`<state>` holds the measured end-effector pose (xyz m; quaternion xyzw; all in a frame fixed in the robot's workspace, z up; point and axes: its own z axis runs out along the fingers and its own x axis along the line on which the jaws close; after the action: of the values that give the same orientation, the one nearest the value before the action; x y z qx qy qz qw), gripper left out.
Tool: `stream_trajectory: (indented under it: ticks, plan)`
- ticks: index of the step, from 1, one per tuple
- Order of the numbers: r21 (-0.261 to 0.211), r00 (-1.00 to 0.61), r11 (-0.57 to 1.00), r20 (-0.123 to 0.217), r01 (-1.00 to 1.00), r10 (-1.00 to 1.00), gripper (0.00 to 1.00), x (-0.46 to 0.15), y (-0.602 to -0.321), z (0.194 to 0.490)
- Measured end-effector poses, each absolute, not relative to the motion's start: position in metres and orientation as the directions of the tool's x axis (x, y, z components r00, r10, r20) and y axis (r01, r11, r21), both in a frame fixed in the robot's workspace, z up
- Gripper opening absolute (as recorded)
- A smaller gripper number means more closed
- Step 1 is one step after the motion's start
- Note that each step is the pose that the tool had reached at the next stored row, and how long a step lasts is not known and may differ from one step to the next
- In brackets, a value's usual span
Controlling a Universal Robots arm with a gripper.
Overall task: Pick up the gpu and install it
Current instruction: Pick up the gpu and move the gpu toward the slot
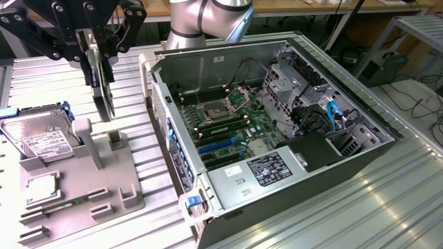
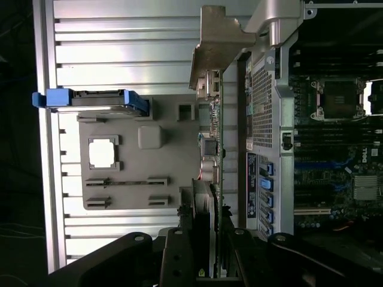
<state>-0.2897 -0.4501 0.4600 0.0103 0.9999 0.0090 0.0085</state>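
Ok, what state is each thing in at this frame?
gpu: held in the air, on edge
gripper: shut on the gpu
computer case: on its side, open
hard drive: seated in the grey tray
processor: flat in a tray recess
memory stick: lying in a tray slot

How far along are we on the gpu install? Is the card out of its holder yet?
Done: the gpu is off the grey holder, clamped upright in the tool. In hand: it hangs by the holder's edge, at the exterior view's left of the open case, outside it. Left: seating it; the blue motherboard slots are bare.
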Motion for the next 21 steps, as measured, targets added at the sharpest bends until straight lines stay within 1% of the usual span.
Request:
stream_trajectory:
  ticks: [21]
  plan:
    - [0.018, -1.0, 1.0, -0.017, 0.02, 0.021, 0.27, -0.26, -0.45, 0.46]
